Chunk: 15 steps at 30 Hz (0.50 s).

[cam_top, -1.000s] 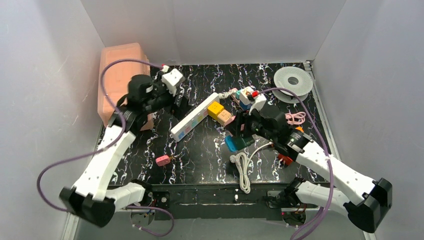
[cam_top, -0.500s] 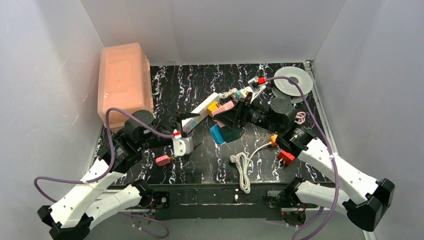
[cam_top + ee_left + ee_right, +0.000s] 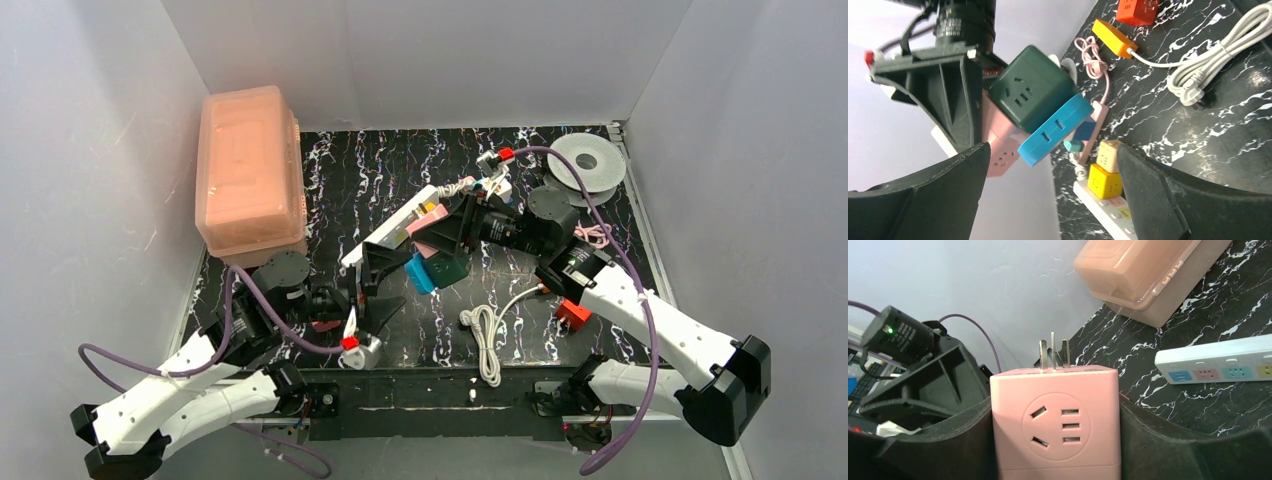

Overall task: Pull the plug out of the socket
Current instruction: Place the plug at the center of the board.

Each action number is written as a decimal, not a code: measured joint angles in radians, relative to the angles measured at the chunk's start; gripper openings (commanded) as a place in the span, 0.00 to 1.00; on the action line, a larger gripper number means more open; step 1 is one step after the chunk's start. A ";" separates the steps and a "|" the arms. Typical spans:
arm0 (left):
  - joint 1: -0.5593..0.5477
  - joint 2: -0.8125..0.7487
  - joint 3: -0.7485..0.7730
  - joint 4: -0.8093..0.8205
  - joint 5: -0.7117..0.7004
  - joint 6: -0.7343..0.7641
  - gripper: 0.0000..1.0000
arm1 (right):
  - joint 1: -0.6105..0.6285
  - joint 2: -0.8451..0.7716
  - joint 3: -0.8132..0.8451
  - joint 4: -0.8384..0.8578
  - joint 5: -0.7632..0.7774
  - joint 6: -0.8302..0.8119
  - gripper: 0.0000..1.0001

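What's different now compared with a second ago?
The left gripper swung back from beside the pink box to the near middle, jaws open, facing the right gripper. That one carried its pink cube plug leftward, green block and blue block attached. Power strip, white cord unmoved.

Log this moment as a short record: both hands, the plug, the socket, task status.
left hand: open, empty, pointed toward the raised stack
right hand: shut on the pink cube plug, held above the table
plug: pins bare, clear of the socket; dark green cube and blue block joined to it
socket: white power strip flat on the table; outlets seen from the right wrist empty
beside socket: yellow cube and beige cube at one end; plugged in or not unclear
status: plug is off
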 measured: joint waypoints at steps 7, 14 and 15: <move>-0.053 -0.106 -0.132 0.093 0.000 0.159 0.98 | 0.000 0.014 0.010 -0.007 0.034 0.027 0.01; -0.076 -0.109 -0.174 0.304 -0.077 0.107 0.98 | 0.001 0.015 0.033 -0.082 0.302 0.043 0.01; -0.079 -0.099 -0.161 0.308 -0.107 0.058 0.98 | 0.002 0.015 0.032 -0.089 0.348 0.031 0.01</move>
